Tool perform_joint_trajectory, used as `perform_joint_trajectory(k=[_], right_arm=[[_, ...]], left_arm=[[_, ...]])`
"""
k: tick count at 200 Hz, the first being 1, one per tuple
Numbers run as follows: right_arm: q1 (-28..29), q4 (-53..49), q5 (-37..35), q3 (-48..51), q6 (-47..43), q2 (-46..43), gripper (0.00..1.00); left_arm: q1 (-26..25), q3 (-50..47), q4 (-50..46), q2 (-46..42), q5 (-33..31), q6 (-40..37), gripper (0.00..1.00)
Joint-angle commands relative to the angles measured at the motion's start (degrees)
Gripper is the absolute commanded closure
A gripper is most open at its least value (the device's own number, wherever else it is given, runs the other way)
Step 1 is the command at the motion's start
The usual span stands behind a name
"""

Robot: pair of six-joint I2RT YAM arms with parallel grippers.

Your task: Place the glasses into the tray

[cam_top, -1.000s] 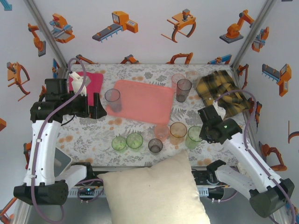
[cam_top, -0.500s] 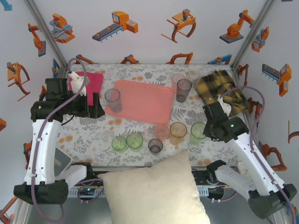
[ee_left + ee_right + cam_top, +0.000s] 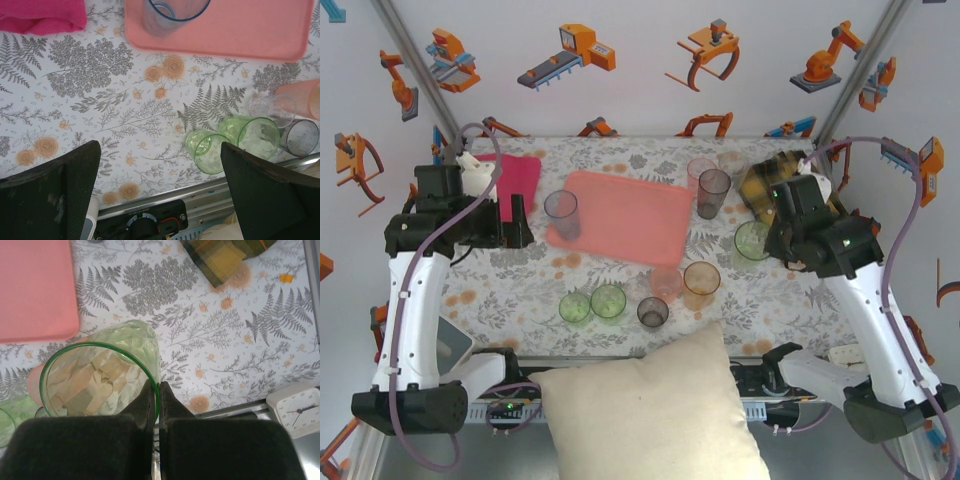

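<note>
The salmon-pink tray (image 3: 630, 215) lies at the table's middle back, with a grey-blue tumbler (image 3: 561, 215) standing at its left end. My right gripper (image 3: 767, 240) is shut on the rim of a green tumbler (image 3: 752, 240), held off the table to the right of the tray; in the right wrist view one finger is inside the green tumbler (image 3: 100, 375) and one outside, pinched at the right gripper (image 3: 156, 390). My left gripper (image 3: 517, 218) stands open left of the tray, empty. Two green tumblers (image 3: 590, 303), a smoky one (image 3: 652, 312) and two orange-pink ones (image 3: 685, 280) stand near the front.
A pink and a smoky tumbler (image 3: 708, 185) stand just right of the tray's far corner. Plaid cloth (image 3: 800, 195) lies back right, magenta cloth (image 3: 515, 175) back left. A cream pillow (image 3: 650, 410) covers the near edge. A white clock (image 3: 295, 410) sits by the front rail.
My right gripper has carried the green tumbler up from the front row, rearward and to the right of the tray. The left gripper has barely shifted.
</note>
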State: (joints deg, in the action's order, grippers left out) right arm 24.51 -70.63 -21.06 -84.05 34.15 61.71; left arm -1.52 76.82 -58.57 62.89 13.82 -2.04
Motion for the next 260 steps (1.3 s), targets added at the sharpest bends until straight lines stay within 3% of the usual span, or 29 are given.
perform_joint_trajectory(k=[1,79,135,184,260], right_arm=[[-0.2,-0.8,-0.2,-6.2,-3.7,3.7,1.0],[1.0,1.6,5.5,-27.9,-7.4,23.1,1.0],[6.9,1.8,5.7,-49.1,-8.9,42.3,1.0],[11.4,6.5,11.0,-68.3,-10.1,60.0,1.0],[15.8,30.9,16.8,-60.3,-8.9,67.4,0.99]], left_arm=[[1.2,1.3,1.0,-0.1,-1.1,1.3,0.03],[5.8,-0.9,1.6,-0.1,-1.4,0.0,0.03],[7.4,-3.0,3.2,0.2,-0.5,-0.5,0.03],[7.8,-2.6,4.7,2.9,3.0,0.2,0.03],[7.9,-3.9,5.4,3.1,3.9,-1.3,0.03]])
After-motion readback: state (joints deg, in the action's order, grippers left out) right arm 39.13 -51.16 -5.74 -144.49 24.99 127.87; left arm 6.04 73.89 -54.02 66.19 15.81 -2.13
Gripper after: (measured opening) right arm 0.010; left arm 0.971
